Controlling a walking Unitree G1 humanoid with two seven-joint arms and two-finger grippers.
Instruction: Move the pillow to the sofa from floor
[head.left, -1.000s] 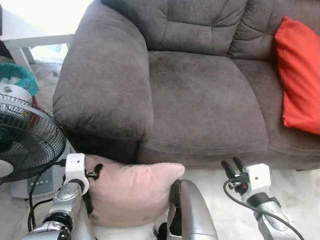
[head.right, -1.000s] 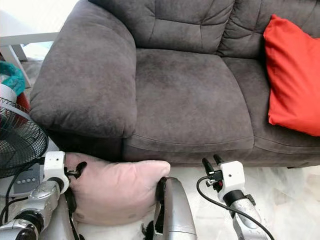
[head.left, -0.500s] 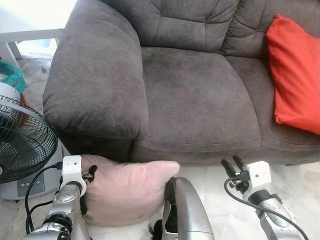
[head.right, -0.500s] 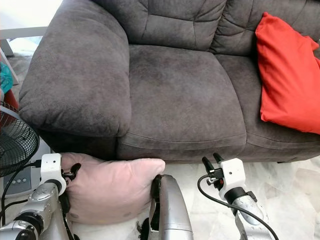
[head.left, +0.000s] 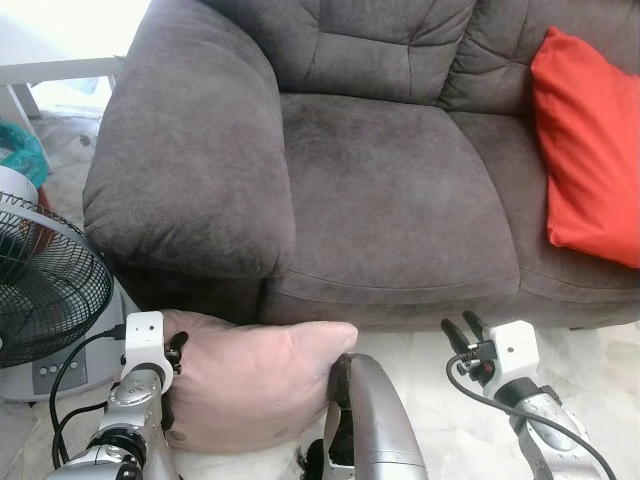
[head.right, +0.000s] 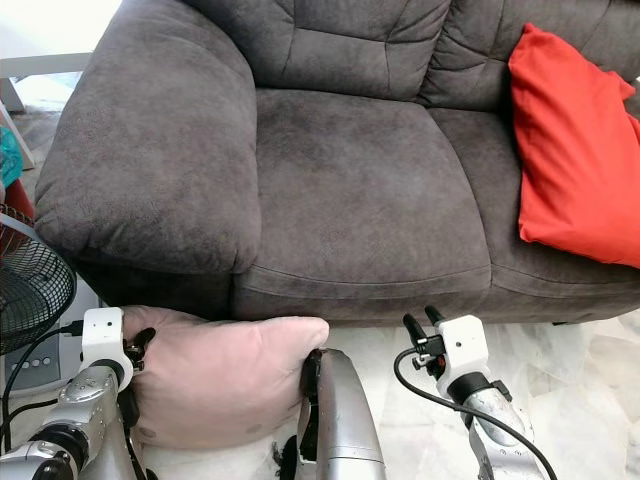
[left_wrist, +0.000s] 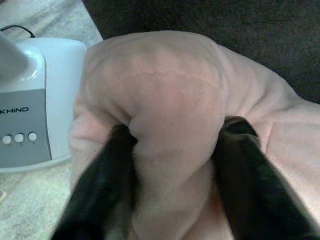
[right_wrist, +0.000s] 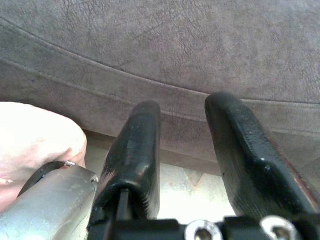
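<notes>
A pale pink pillow (head.left: 255, 385) is held low in front of the grey sofa (head.left: 390, 190), just below its seat front. My left gripper (left_wrist: 172, 150) is shut on the pillow's left corner, a fold of pink fabric pinched between its black fingers (left_wrist: 107, 180). My right gripper (head.left: 459, 332) hovers over the floor to the right of the pillow, open, nothing between its fingers (right_wrist: 137, 150), pointing at the sofa's front edge. A red cushion (head.left: 590, 150) leans at the right end of the sofa seat.
A black-grilled standing fan (head.left: 45, 300) with a white base (left_wrist: 27, 125) stands at the left beside the sofa arm. My silver torso part (head.left: 375, 420) sits against the pillow's right end. Pale marble floor (head.left: 600, 345) lies ahead of the sofa. A white table (head.left: 60, 75) stands far left.
The camera has shifted, so the sofa sits a little higher and further left in view. The pillow stays pinched in my left gripper at about the same place; the right gripper has hardly moved.
</notes>
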